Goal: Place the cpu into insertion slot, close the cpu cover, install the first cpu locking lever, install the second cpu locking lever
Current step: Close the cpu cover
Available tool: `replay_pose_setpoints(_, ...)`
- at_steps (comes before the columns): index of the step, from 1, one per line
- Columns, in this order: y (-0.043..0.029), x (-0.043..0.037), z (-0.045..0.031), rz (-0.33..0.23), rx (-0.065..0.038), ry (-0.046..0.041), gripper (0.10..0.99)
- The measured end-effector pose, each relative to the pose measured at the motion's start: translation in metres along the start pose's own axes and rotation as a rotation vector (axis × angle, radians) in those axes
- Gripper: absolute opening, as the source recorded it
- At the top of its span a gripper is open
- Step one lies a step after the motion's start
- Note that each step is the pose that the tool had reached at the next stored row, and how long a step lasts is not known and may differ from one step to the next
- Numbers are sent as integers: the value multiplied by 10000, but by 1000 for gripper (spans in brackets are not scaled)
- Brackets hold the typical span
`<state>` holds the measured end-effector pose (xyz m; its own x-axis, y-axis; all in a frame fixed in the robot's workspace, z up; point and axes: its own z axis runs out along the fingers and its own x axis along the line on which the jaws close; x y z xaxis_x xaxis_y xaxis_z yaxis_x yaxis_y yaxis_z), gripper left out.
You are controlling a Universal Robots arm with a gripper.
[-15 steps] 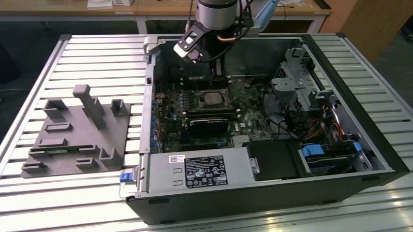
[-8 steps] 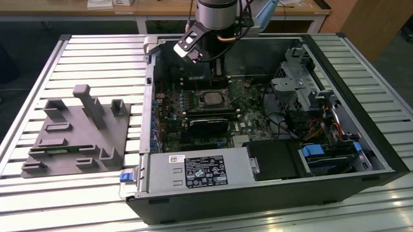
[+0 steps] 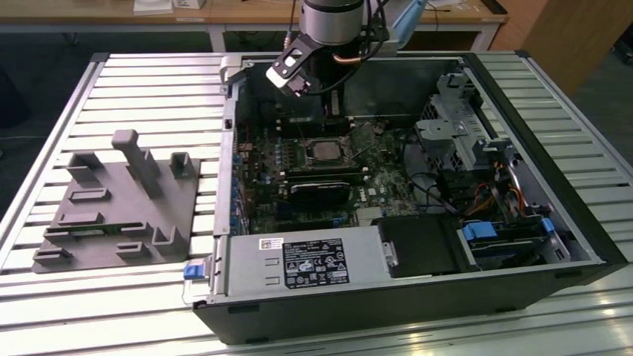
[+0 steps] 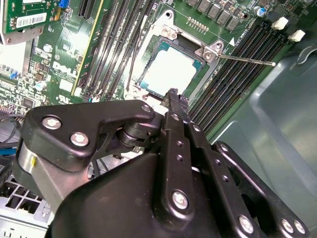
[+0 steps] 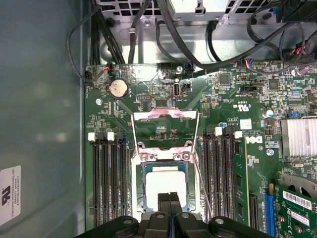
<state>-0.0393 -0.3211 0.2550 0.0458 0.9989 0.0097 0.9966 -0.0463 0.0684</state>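
The cpu [image 5: 163, 184] [image 4: 171, 72], a pale square chip, lies flat in the insertion slot [image 5: 163, 148], whose silvery rim sits on green board. In the exterior view the slot [image 3: 322, 150] is mid-board inside the open case. The cpu cover [image 5: 166, 116] stands flipped open beyond the slot. Two thin wire levers [image 5: 202, 178] [image 5: 132, 134] are raised beside it; one lever [image 4: 247, 59] sticks out sideways. My gripper [image 5: 170, 197] [image 4: 173, 95] hovers just over the chip's near edge, fingers shut together with nothing between them.
Long black memory slots [image 5: 106, 183] [image 5: 220, 178] flank the socket. A green card [image 5: 297, 198], a heatsink [image 5: 299, 136] and black cables [image 5: 148, 29] are close by. The case wall [image 5: 39, 99] is to one side. A grey fixture [image 3: 118, 200] lies outside the case.
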Motion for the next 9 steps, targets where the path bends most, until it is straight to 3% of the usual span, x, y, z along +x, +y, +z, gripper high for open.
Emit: replay_pose_setpoints(9, 2, 0, -33, 0, 1, -1, 106)
